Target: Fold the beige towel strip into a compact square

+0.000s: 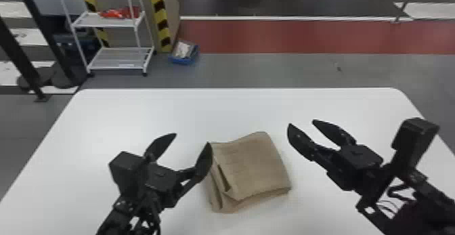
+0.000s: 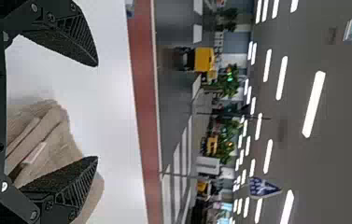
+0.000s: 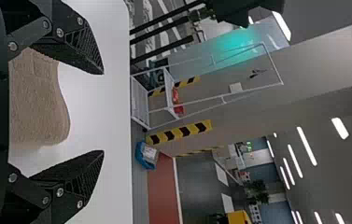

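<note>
Left gripper (image 1: 192, 139) and right gripper (image 1: 302, 122) flank the towel (image 1: 255, 165), empty jaws wide, tabletop (image 1: 237, 110) beyond its edges

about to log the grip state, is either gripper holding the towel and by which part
Neither holds it: the left gripper and right gripper are open, and the folded towel lies on the table.

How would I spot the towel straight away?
Find the white table in front of the robot. The towel lies near its middle, between the two black arms. It is beige and folded into a thick, roughly square stack, the only soft cloth among hard black machinery.
</note>
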